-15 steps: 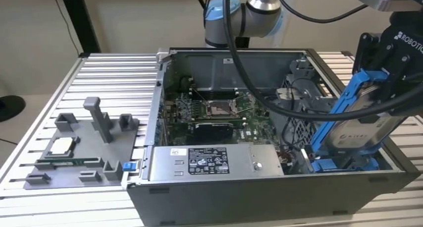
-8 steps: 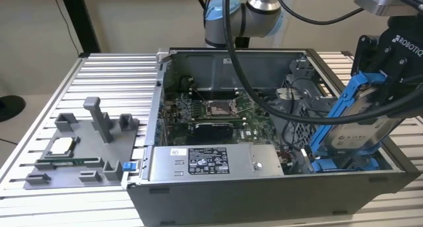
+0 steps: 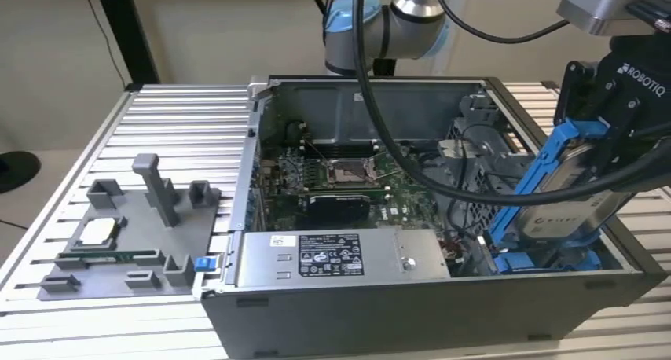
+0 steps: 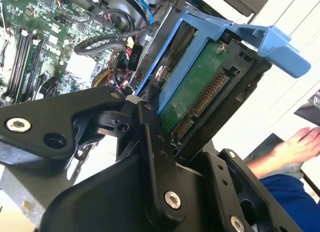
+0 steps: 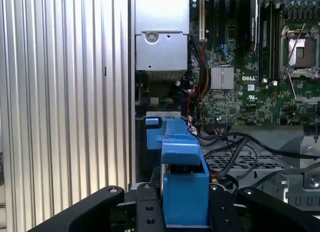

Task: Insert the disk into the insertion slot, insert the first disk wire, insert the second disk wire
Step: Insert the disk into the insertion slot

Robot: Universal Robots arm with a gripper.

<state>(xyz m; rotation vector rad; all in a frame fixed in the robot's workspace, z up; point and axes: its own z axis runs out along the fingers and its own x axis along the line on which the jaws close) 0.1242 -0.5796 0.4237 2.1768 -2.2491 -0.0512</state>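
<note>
My gripper (image 3: 595, 152) is shut on the disk (image 3: 571, 211), a silver-grey drive with a white label in a bright blue carrier. The disk hangs steeply tilted, with its lower end down in the insertion slot (image 3: 545, 259) at the near corner of the open computer case on the exterior view's right. In the second wrist view the disk (image 4: 192, 86) shows its green circuit board and connector edge between my black fingers (image 4: 150, 127). In the first wrist view the blue carrier (image 5: 180, 152) sits between the gripper (image 5: 186, 204) pads. Black cables (image 3: 461, 191) lie loose in the case beside the slot.
The case (image 3: 419, 313) stands on a ribbed aluminium table (image 3: 178, 116). A grey power-supply box (image 3: 335, 258) with a white sticker lies along its near wall. A grey fixture tray (image 3: 115, 242) sits at the exterior view's left. A person's hand (image 4: 300, 144) is near the arm.
</note>
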